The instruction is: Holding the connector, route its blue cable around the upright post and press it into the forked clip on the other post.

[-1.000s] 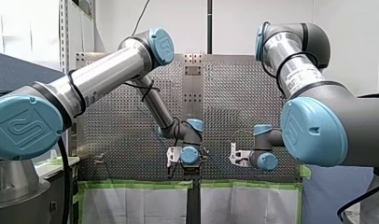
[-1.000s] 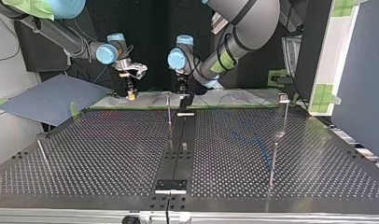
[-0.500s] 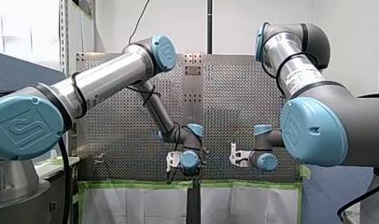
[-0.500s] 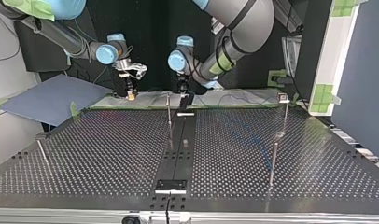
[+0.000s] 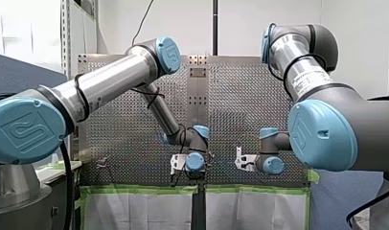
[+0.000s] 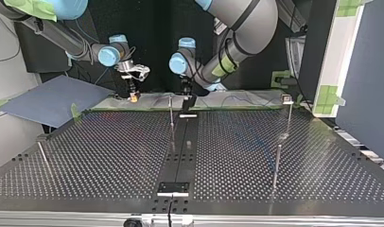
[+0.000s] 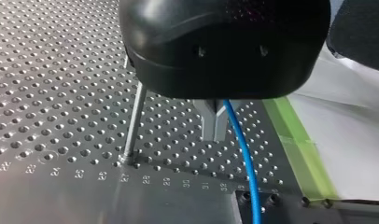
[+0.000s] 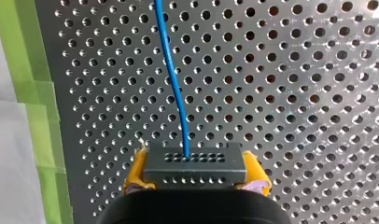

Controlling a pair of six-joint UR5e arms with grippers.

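My right claw [image 8: 195, 173] is clamping its yellow pads [image 8: 135, 171] on the grey connector [image 8: 195, 161], and the blue cable [image 8: 171, 79] is running out ahead over the table [image 8: 295, 93]. My left claw [image 7: 214, 135], fingers together against the cable, has been shifting slightly and is settling just beside the upright post [image 7: 134, 123]. Whether it is nipping the cable I cannot tell. Routing is likely only starting.

Perforated metal table [image 6: 109, 156] has a dark strip [image 6: 180, 156] down its middle and small numbers [image 7: 145, 179] stamped near one edge. Green tape [image 7: 299, 144] lines another edge, with a white sheet [image 7: 355, 154] just past it. A grey-blue board [image 6: 48, 99] sits at the top view's left.
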